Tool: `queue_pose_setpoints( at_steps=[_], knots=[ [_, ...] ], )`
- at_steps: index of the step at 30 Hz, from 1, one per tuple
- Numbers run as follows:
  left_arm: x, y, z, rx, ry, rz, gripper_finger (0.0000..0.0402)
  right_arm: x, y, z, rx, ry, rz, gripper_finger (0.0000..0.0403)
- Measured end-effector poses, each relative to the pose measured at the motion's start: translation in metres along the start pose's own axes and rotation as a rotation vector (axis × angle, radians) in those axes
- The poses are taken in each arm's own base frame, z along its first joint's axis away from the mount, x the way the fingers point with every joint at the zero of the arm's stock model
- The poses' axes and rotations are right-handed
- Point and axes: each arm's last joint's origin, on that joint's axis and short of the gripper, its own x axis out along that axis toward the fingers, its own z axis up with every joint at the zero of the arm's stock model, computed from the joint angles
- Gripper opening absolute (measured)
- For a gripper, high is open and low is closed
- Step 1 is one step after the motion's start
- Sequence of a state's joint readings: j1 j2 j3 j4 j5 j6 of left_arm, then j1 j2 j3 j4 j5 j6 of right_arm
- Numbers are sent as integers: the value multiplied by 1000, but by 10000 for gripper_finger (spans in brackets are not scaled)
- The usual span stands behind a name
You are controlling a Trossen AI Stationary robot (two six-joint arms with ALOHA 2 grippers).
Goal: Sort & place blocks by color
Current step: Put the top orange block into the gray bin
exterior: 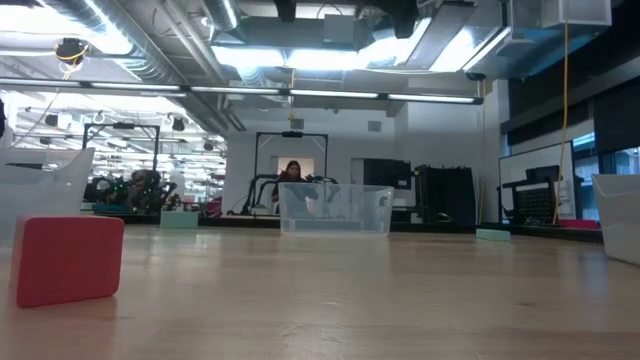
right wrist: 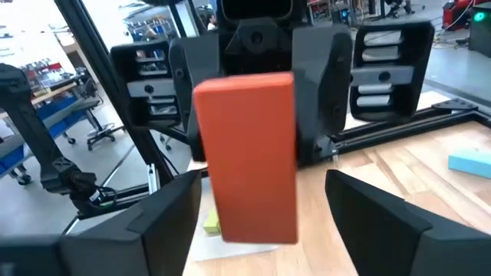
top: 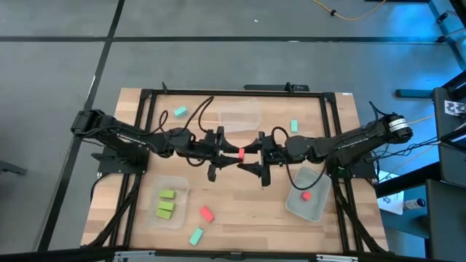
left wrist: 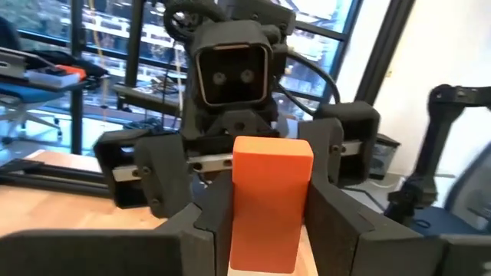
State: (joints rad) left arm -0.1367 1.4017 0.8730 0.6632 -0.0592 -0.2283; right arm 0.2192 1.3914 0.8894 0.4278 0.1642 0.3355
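Nearest the low camera, a red-pink block (exterior: 68, 259) stands on the wooden surface (exterior: 350, 300), filling the picture's left edge; far behind it sits a clear tub (exterior: 335, 210), with a person in the room beyond. That view shows of the arms only dark parts of the grippers, at its top edge.

From above, both arms meet over the middle of the surface. The left pincer (top: 234, 152) pinches a red-pink block (top: 241, 153) held in the air, and the right pincer (top: 251, 154) faces it, its fingers spread to either side of the block. The left wrist view shows the block (left wrist: 270, 203) squeezed between the left fingers (left wrist: 199, 230), with the right arm's camera housing straight behind it. The right wrist view shows the same block (right wrist: 249, 157) between wide-apart right fingers (right wrist: 165, 215), not touching them.

Only the high view gives the rest. Three lime green blocks (top: 166, 204) lie in a tub (top: 180, 185) near the left arm. One red-pink block (top: 306, 195) lies in a tub (top: 313, 211) near the right arm. Loose on the surface are a red-pink block (top: 207, 213), and teal blocks at the near edge (top: 196, 236), the far left (top: 180, 112) and the far right (top: 294, 126).
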Motion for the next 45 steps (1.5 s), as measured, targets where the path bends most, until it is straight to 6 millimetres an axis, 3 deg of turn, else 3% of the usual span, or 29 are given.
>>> queue_pose_setpoints(
  at_steps=[5,11,17,21,26,34,40,45],
  knots=[
    [0,0,0,2,-1,9,116,0,0,0,0,2,-1,236],
    [0,0,-1,-6,5,23,116,0,0,0,-9,-6,-2,141],
    [-1,1,-1,-3,13,34,118,-2,0,1,-16,7,-4,135],
    [-5,3,2,11,39,45,179,-12,0,6,-22,38,-13,135],
    [-26,10,18,-21,129,87,234,-36,-3,13,-51,140,-73,135],
    [-86,4,73,32,10,97,238,-99,-1,27,-8,277,-112,135],
    [-120,-2,64,39,-40,146,238,-118,3,42,-40,153,-154,135],
    [-129,1,49,23,-65,161,238,-117,4,42,-60,148,-147,135]
  ],
)
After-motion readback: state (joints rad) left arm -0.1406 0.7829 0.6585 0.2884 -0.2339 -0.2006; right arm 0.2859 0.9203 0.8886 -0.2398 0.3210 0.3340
